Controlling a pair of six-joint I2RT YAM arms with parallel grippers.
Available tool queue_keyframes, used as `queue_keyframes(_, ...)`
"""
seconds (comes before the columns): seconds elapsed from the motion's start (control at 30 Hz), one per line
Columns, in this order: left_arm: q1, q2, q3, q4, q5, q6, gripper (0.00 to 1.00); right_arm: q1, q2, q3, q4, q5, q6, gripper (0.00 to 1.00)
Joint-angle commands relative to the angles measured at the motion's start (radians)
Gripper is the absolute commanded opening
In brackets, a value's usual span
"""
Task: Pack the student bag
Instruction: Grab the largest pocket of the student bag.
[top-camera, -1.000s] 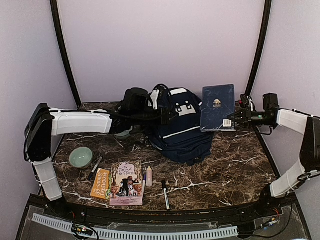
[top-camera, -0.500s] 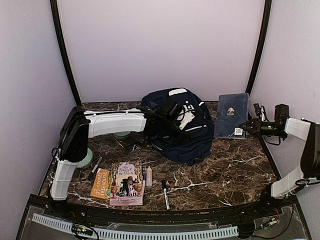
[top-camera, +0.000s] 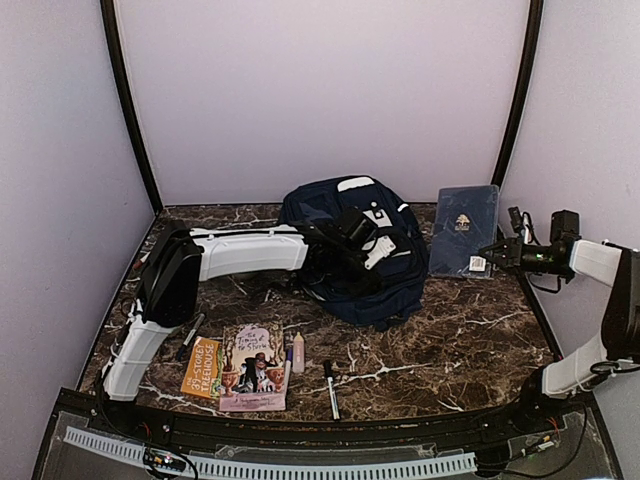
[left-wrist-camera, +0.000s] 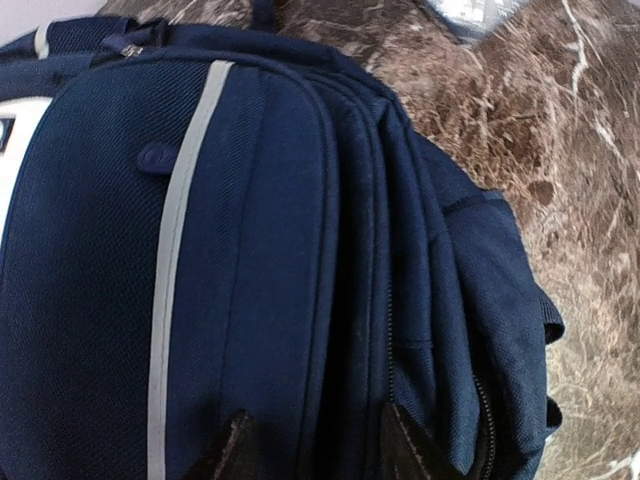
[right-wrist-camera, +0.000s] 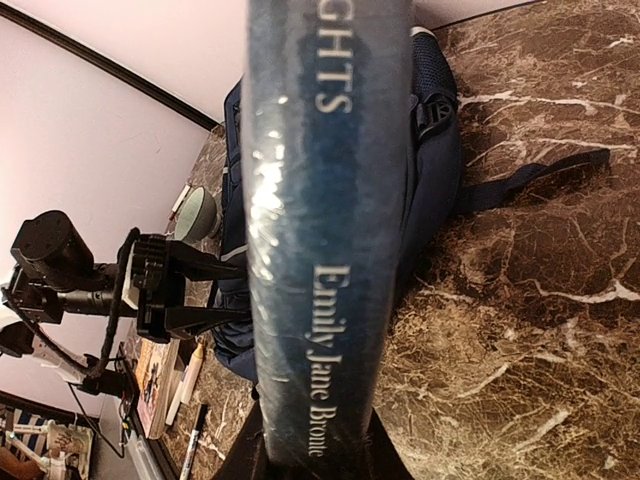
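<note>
Under the left pincer (top-camera: 368, 243) lies the student bag (top-camera: 392, 288), a large navy backpack of coarse woven cloth, rounded and softly slumped on the brown, white-veined marble table (top-camera: 470, 335). A pale patch sits at the bag's far end, and a grey reflective stripe (left-wrist-camera: 180, 230) runs down its front panel. Beside the stripe, curved seams and a zip line run side by side, and the zip looks closed. What the bag contains cannot be seen. The left pincer's two dark fingertips (left-wrist-camera: 235, 452) stand moderately apart just over that panel, with flat cloth between them and no fold pinched.

The bag lies apart from the right pincer (top-camera: 492, 254), on its left. The right pincer is clamped narrowly on the spine edge of a dark-blue book (top-camera: 463, 228), a stiff, glossy hardback held upright with its lettered spine towards the wrist camera.

Nearer the arm bases than the left pincer lie an orange paperback (top-camera: 203, 366), an illustrated book (top-camera: 254, 380) and a black marker (top-camera: 332, 388). In the right wrist view, a smooth pale-green bowl (right-wrist-camera: 197, 212) shows beyond the left arm, with its inside hidden.
</note>
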Motion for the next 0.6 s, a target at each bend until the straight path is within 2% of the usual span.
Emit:
queue_keyframes(0.0,-0.028,-0.015,0.056,0.006,-0.034,0.042,0.32,-0.007,-0.022,0.01,0.114,-0.098,-0.034,0.0)
queue_keyframes(0.07,-0.035,-0.022,0.066,0.001,0.024,0.048,0.21,-0.006,-0.019,0.011,0.116,-0.101,-0.035,0.0)
queue_keyframes(0.13,-0.036,-0.018,0.074,-0.009,0.077,0.039,0.17,-0.007,-0.019,0.011,0.116,-0.102,-0.037,0.0)
queue_keyframes(0.33,-0.035,0.048,0.139,-0.082,0.077,0.014,0.14,-0.007,-0.018,0.011,0.114,-0.111,-0.04,0.0)
queue_keyframes(0.4,-0.036,0.069,0.155,-0.094,0.051,-0.001,0.15,-0.007,-0.016,0.013,0.113,-0.112,-0.04,0.0)
queue_keyframes(0.5,-0.035,0.094,0.167,-0.091,-0.03,-0.02,0.27,-0.007,-0.015,0.015,0.11,-0.117,-0.041,0.0)
queue_keyframes(0.57,-0.031,0.111,0.18,-0.092,-0.037,-0.026,0.27,-0.007,-0.016,0.016,0.105,-0.118,-0.052,0.0)
